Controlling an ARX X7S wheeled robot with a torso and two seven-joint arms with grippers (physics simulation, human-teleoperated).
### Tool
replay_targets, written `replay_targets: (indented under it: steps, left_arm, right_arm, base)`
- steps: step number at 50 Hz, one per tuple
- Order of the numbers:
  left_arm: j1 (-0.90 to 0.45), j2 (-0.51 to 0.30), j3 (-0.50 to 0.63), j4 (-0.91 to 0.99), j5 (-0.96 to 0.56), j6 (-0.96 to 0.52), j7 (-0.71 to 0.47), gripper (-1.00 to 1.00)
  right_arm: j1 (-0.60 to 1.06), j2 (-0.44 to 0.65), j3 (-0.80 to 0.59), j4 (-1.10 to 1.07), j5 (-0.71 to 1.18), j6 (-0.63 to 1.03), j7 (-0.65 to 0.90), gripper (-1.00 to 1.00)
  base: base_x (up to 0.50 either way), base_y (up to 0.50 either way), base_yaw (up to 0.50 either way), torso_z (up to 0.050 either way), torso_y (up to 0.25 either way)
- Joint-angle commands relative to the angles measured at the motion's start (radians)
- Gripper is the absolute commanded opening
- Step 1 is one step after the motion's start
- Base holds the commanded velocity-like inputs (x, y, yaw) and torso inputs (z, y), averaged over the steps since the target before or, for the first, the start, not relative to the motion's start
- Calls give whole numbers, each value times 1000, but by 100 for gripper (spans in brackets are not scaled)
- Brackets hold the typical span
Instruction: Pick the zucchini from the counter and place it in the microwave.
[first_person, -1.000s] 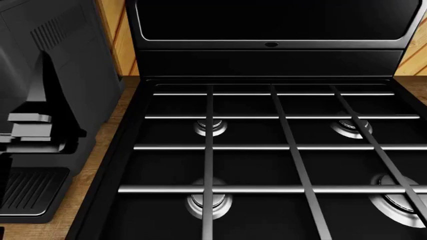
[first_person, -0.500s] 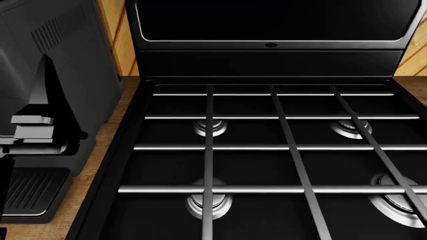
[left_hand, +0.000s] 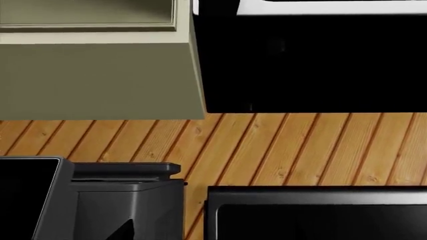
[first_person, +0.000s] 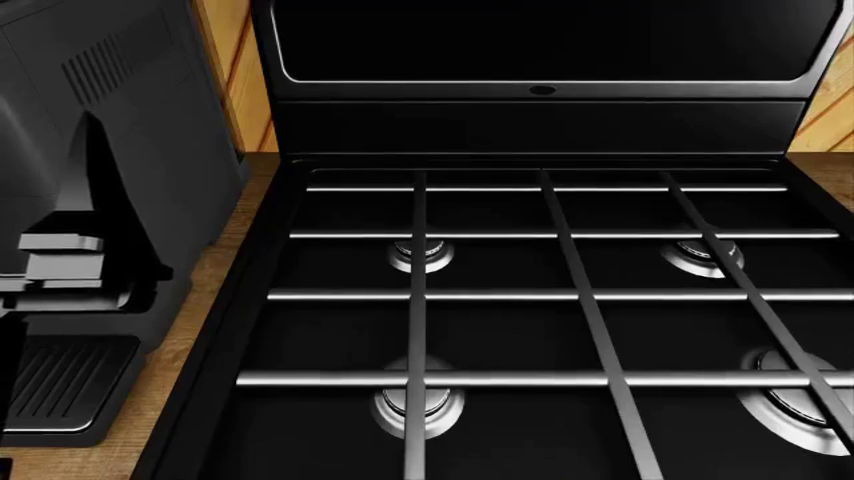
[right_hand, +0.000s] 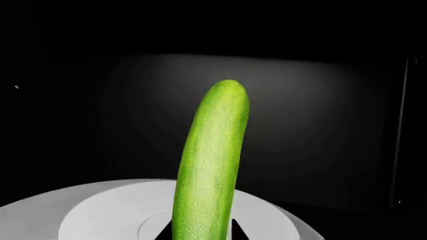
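Zucchini (right_hand: 210, 165) fills your right wrist view, rising from between dark gripper tips barely visible at its base, so your right gripper seems to hold it. Just beyond lies a pale round turntable (right_hand: 100, 210), then a dark cavity wall. Your head view shows the stove (first_person: 534, 300), coffee machine (first_person: 94, 200) and your left gripper. Left gripper's state: cannot tell.

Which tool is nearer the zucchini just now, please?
The right: the zucchini fills its wrist camera's view, over a white turntable. The left camera sees only wall, cabinet and appliances.
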Motion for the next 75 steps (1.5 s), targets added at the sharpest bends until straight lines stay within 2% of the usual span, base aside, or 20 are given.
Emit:
replay_targets:
  steps: [1, 15, 16, 33, 43, 56, 69, 73, 75]
  left_arm:
    - [13, -6, -8, 1, 1, 10, -3, 100]
    - [-16, 12, 1, 6, -6, -21, 8, 100]
    - [-19, 14, 2, 7, -6, -24, 9, 100]
    - [24, 9, -8, -3, 10, 7, 8, 100]
    - [23, 36, 5, -14, 22, 2, 20, 100]
    - [-29, 73, 23, -14, 14, -27, 55, 100]
    - [-63, 97, 40, -14, 12, -55, 77, 100]
    - [-57, 99, 41, -19, 15, -49, 83, 100]
    - [-60, 95, 37, -16, 10, -48, 84, 100]
  right_arm:
    - [-4, -62, 50, 89, 72, 33, -51, -100]
    - [-33, -59, 54, 89, 72, 25, -23, -100]
    - [-36, -59, 54, 89, 71, 25, -22, 100]
    - [-53, -57, 39, 89, 67, 8, -15, 100]
    - [0, -48, 40, 30, 63, -33, -28, 100]
    - [0, -54, 36, -248, 32, 140, -78, 100]
    - [0, -43, 40, -379, 26, 230, -120, 100]
    - [-8, -32, 27, -526, 29, 334, -127, 100]
    - [-44, -17, 19, -686, 27, 442, -133, 100]
  base:
    - [0, 3, 5, 0, 0]
    - [3, 2, 4, 0, -5]
    - [0, 4, 5, 0, -10]
    - [2, 2, 4, 0, -5]
    - [1, 2, 2, 0, -4]
    - [0, 0, 0, 0, 0]
    - [0, 0, 0, 0, 0]
    - [0, 0, 0, 0, 0]
    - [0, 0, 0, 0, 0]
